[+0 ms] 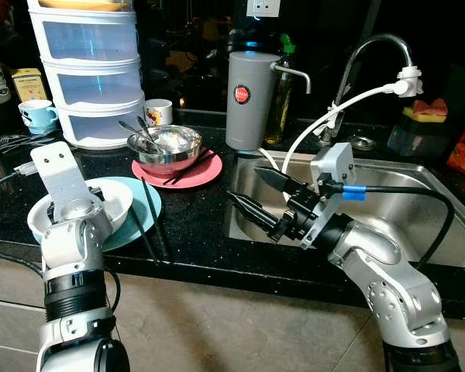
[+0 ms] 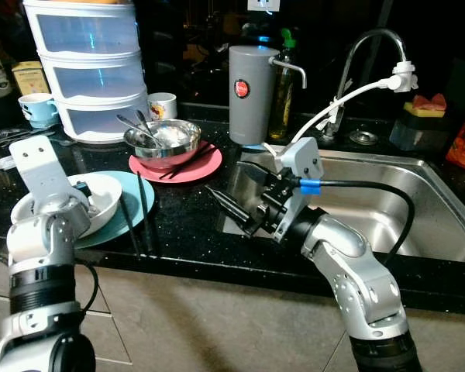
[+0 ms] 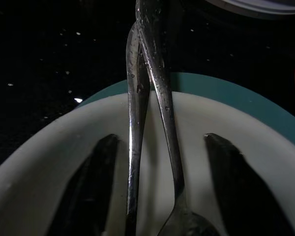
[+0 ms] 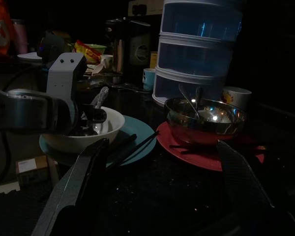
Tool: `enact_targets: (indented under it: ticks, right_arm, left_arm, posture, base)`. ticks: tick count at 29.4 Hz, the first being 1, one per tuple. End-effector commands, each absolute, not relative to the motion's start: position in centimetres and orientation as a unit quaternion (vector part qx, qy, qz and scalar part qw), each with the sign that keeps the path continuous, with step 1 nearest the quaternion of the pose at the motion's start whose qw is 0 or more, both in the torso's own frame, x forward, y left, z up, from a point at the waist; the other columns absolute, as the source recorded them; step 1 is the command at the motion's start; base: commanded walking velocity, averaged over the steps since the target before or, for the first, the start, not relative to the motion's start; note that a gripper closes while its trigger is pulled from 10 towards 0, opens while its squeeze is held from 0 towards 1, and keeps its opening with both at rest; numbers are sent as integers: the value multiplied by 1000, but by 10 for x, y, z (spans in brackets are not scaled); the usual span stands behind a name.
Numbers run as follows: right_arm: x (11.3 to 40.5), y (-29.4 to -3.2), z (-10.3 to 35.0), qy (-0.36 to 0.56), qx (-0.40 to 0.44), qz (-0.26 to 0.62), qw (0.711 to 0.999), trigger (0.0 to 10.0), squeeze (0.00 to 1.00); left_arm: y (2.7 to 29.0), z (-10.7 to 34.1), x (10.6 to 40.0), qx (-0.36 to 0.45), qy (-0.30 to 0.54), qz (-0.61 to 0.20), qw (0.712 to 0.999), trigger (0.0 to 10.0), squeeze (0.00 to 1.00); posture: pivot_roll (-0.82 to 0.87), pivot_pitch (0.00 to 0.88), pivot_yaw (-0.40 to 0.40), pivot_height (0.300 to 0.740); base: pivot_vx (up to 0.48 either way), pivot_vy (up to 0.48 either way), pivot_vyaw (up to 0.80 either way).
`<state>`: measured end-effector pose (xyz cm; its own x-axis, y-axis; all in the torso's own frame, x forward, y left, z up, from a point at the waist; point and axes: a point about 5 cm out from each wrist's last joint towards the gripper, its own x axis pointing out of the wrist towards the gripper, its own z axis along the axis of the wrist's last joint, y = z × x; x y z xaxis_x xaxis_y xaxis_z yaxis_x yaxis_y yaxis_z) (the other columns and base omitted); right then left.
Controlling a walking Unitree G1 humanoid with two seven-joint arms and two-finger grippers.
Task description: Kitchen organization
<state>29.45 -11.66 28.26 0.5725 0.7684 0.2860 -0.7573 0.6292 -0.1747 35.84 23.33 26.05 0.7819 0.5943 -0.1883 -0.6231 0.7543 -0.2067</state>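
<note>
Left hand [image 3: 157, 196] in white bowl [image 1: 116, 203], spoons [image 3: 152, 123] between

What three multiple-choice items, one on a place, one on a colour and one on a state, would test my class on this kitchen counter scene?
1. Where does the steel bowl stand?
A. in the sink
B. on the red plate
C. on the drawer unit

2. What colour is the plate under the white bowl?
A. teal
B. yellow
C. black

3. How is the right gripper?
A. shut on chopsticks
B. shut on a cup
C. open, holding nothing

Answers:
1. B, as the red plate shows around the bowl's base.
2. A, as the teal plate rims the bowl.
3. C, as its two fingers stand apart over the sink edge.
</note>
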Motion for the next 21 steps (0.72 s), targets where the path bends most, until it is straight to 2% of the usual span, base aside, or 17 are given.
enact_targets:
  ticks: [1, 3, 21]
  right_arm:
    - [291, -116, 285, -179, -16, 436, 882, 10000, 0]
    - [291, -115, 286, -179, -16, 436, 882, 10000, 0]
    - [291, -116, 287, -182, -18, 436, 881, 10000, 0]
  left_arm:
    - [236, 260, 360, -133, 58, 328, 933, 275, 0]
    - [237, 261, 361, -132, 55, 326, 934, 0, 0]
    - [236, 261, 361, -120, 39, 319, 939, 0, 0]
  posture:
    - [91, 71, -22, 740]
    - [92, 69, -23, 740]
    - [90, 56, -26, 740]
  base:
    - [0, 0, 0]
    - [0, 0, 0]
    - [0, 0, 0]
